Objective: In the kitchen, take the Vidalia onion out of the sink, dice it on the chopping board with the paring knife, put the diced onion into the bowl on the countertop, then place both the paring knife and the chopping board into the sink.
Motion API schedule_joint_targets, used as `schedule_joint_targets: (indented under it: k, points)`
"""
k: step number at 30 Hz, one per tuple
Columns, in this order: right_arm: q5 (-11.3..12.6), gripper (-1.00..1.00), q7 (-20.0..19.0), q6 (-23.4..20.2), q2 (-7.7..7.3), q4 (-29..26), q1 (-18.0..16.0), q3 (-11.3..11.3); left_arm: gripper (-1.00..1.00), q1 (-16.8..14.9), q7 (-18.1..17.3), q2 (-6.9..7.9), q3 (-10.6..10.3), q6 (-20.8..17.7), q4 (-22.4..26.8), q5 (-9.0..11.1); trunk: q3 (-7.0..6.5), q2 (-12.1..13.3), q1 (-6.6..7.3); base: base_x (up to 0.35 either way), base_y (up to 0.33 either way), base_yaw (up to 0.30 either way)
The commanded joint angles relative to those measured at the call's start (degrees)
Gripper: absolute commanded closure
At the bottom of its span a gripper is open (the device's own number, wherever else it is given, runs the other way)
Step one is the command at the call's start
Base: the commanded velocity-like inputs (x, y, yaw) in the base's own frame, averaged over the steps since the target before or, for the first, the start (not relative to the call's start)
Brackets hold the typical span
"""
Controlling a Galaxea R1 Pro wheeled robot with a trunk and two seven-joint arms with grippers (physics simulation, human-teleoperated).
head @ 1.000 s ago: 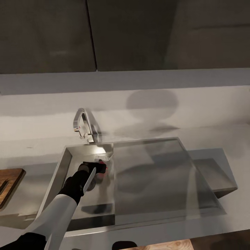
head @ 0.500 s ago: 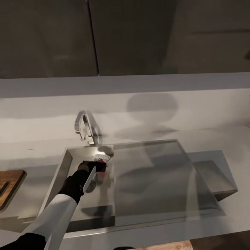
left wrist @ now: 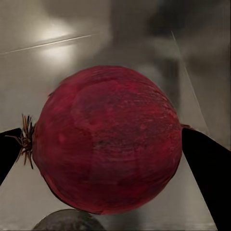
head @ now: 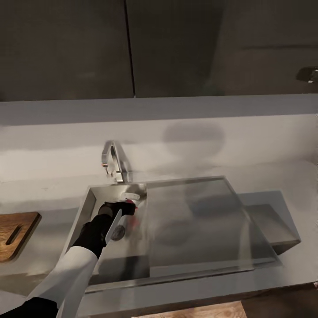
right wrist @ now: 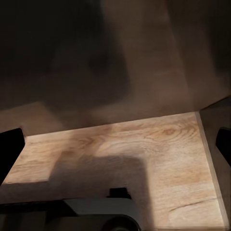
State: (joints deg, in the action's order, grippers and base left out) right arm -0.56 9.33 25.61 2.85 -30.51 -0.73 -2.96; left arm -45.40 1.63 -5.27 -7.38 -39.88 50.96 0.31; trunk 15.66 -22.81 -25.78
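In the sink, between the left gripper's fingers, is the Vidalia onion (left wrist: 108, 139), a dark red globe w/ a tuft of dry roots at one end. Left gripper (head: 128, 207) reaches into the basin w/ its two black fingers (left wrist: 209, 178) spread either side of the onion, one at each end, right up against the skin; whether they press on it can't be told. Round drain lies on the basin floor. Draining board (head: 198, 221) fills the sink's right part. Countertop (head: 53, 185) runs grey along the sink's back and left edges. Chopping board (head: 15, 234), brown wood w/ a handle slot, lies on the countertop's left, well apart from the sink. Right gripper's dark fingertips (right wrist: 9, 151) frame a light wood floor (right wrist: 125, 144), wide apart, nothing between them.
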Motion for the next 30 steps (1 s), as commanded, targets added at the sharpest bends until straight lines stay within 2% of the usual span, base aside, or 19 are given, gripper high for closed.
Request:
schedule_joint_targets:
  k: [1,11,18,19,24,30]
  points:
    - [-0.06,-1.0,0.51,0.08,-0.03,0.01,-0.03,-0.29,1.0,-0.04,0.19,0.01,-0.09,-0.28,0.16,0.04,0.01,-0.11,-0.01,-0.28,0.096,0.0]
    - [-0.06,-1.0,0.51,0.08,-0.03,0.02,-0.04,-0.29,1.0,-0.04,0.2,0.0,-0.09,-0.7,3.79,0.12,-0.89,-0.11,-0.01,-0.299,0.104,0.0]
    - [-0.07,-1.0,0.51,0.1,-0.03,0.03,-0.01,-0.29,1.0,-0.04,0.13,0.08,-0.09,-5.96,11.17,0.13,-1.52,-0.11,-0.01,-0.301,0.138,0.0]
    - [-0.06,-1.0,0.51,0.09,-0.03,0.04,-0.01,-0.28,1.0,-0.04,0.13,0.08,-0.09,-7.66,13.97,0.13,-1.61,-0.11,-0.01,-0.285,0.179,0.0]
    - [-0.06,-1.0,0.51,0.07,-0.03,0.06,-0.01,-0.29,1.0,0.04,0.12,0.09,-0.09,-12.18,19.72,0.13,-2.06,-0.11,-0.01,-0.261,0.17,0.0]
    - [-0.06,-1.0,0.51,0.08,-0.03,0.09,-0.03,-0.29,1.0,0.07,0.12,0.09,-0.09,-13.63,22.19,0.13,-2.6,-0.11,-0.01,-0.059,0.043,0.0]
